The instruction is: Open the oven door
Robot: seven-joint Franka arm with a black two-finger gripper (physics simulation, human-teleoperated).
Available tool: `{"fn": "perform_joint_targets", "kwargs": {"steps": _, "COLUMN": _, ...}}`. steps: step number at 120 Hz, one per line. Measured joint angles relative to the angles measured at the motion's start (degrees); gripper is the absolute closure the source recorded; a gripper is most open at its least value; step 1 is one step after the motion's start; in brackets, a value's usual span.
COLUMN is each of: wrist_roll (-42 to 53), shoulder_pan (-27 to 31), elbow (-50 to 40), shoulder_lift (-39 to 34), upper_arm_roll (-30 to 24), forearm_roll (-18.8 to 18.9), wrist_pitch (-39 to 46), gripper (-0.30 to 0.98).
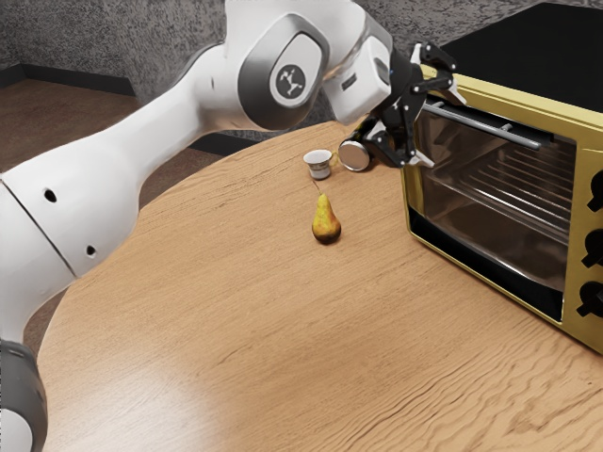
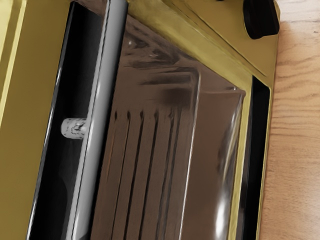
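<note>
Item: gripper [image 1: 440,126], black, two-fingered. It is standing open, its fingers [image 1: 421,160] spreading well apart near one end of the handle [image 2: 104,85] and clasping nothing; whether either is touching the bar, I cannot tell.

Item: oven door [image 1: 490,193], dark glass. It is sitting shut in front of the gripper, its pane reaching below the tool and away toward the knobs [image 1: 594,247].

Item: handle, a slim grey metal bar. It is running from beside the gripper along the door's upper edge, standing off it on short posts [image 2: 75,128].

Handling, by my estimate: the bar is looking rigid and rather slick, the door moderately heavy and hinging low; the glass is asking for no knocks. The best hold is lying on the bar between its posts, one finger above and one behind, pulling outward and then down in an arc.

Sundries: a pear [image 1: 326,224] is standing below the gripper, a cup [image 1: 318,161] nearer its level, both on the arm's side, well apart from the door.
</note>
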Motion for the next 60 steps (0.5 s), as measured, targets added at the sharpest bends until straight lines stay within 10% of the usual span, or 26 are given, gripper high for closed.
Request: {"fn": "perform_joint_targets", "kwargs": {"steps": 60, "wrist_roll": -0.52, "shoulder_pan": -0.64, "elbow": 0.81, "shoulder_lift": 3.29, "upper_arm_roll": -0.01, "forearm_roll": 1.62, "wrist_pitch": 3.38, "gripper": -0.01}}
